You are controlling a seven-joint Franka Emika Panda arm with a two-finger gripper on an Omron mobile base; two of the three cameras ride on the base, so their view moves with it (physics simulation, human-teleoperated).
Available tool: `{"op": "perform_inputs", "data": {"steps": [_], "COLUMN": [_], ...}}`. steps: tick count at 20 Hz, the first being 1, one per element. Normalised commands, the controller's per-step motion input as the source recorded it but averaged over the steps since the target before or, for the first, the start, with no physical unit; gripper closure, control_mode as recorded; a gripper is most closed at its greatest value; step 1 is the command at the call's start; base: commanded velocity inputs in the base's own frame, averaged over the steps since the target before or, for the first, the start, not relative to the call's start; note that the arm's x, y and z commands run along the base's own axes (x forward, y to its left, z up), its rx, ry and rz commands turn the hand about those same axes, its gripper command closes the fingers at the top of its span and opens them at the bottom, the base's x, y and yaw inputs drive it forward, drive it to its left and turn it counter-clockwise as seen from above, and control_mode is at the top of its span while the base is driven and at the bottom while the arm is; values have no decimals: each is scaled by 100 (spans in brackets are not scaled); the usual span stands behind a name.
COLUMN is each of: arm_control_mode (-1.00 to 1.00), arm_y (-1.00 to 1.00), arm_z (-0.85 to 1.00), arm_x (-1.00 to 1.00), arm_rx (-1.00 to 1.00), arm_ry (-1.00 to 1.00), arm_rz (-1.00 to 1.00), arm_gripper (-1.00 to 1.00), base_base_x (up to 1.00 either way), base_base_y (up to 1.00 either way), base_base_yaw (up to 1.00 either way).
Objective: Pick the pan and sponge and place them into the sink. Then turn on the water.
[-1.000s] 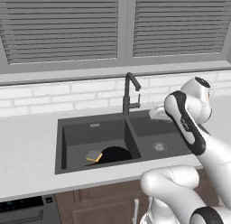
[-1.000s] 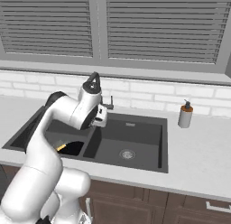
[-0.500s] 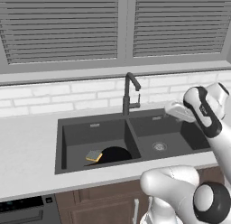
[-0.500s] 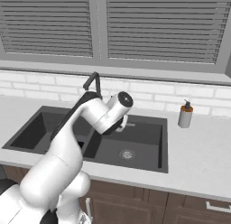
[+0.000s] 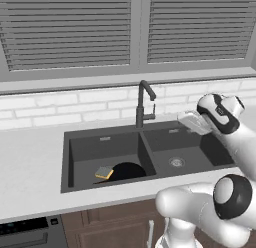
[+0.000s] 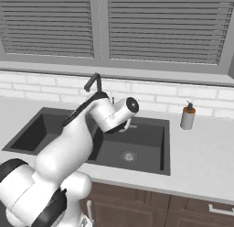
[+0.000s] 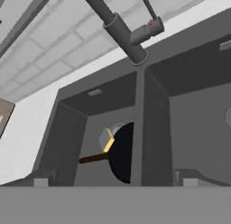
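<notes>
Two items already in the sink (image 5: 85,142).
My gripper (image 7: 113,181), jaws wide and empty, looks down on frying pan (image 7: 122,151) and sponge (image 7: 106,140); faucet (image 7: 118,25) beyond.

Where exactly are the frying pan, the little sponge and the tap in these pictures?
Round black frying pan (image 5: 126,171): left base view, on its flat dark base.
Small yellow sponge (image 5: 104,172): left base view, on its top face.
Tall dark gooseneck faucet (image 5: 140,108): left base view, on its upright stem.

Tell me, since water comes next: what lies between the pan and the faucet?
Bare dark basin floor and back wall of the sink. In the left base view, pan and sponge lie at the front of the left basin; the faucet stands behind.
</notes>
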Motion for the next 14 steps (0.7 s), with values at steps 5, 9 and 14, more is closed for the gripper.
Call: {"op": "perform_inputs", "data": {"steps": [5, 9, 14], "arm_control_mode": [-100, -100, -100], "arm_y": [0, 0, -5], "arm_z": [-27, -14, -1], "arm_x": [83, 72, 32], "arm_rx": [14, 5, 0], "arm_ry": [0, 1, 5], "arm_rz": [0, 0, 0], "arm_gripper": [-100, -100, -100], "base_base_x": [0, 0, 0], "base_base_y": [0, 0, 0], "base_base_yaw": [0, 0, 0]}}
